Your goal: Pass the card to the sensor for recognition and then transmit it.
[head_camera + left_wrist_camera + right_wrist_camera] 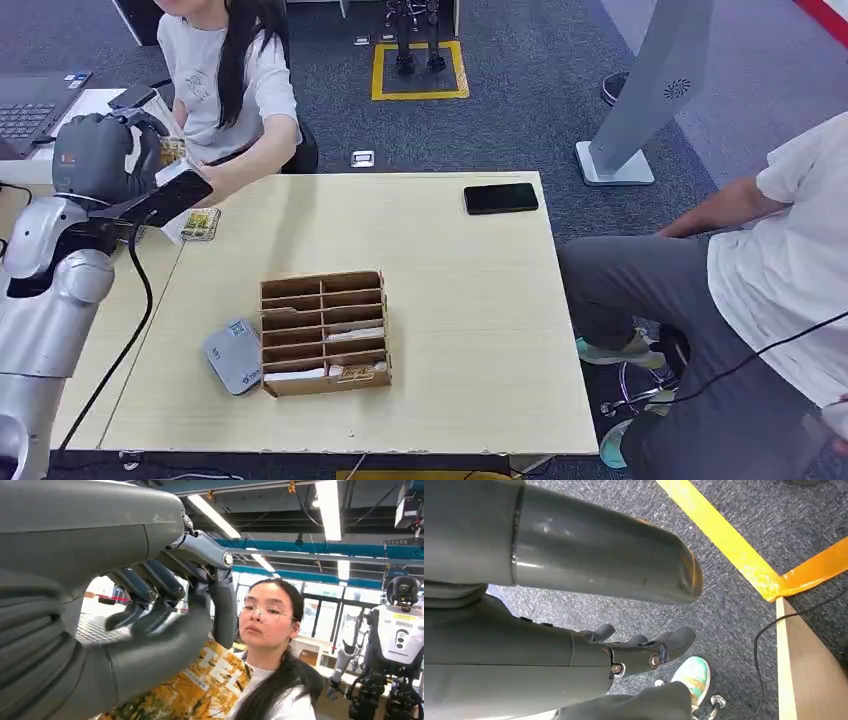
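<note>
My left hand (108, 152) is raised over the table's far left corner. It is open, with a yellow-orange printed card (173, 150) just beyond thumb and fingers. In the left wrist view the card (200, 687) sticks out under the thumb of that hand (165, 625), toward a seated person's chest. The grey flat sensor (233, 356) lies on the table near the front left, beside a cardboard organizer. A second card (200, 223) lies on the table below my hand. My right hand (639, 652) hangs over the carpet with its fingers loosely apart and nothing in it.
A cardboard slotted organizer (325, 332) stands at the table's middle front. A black phone (500, 198) lies at the far right edge. One person (230, 80) sits behind the table's left corner with a forearm near my hand; another (760, 270) sits to the right. A laptop (30, 105) sits far left.
</note>
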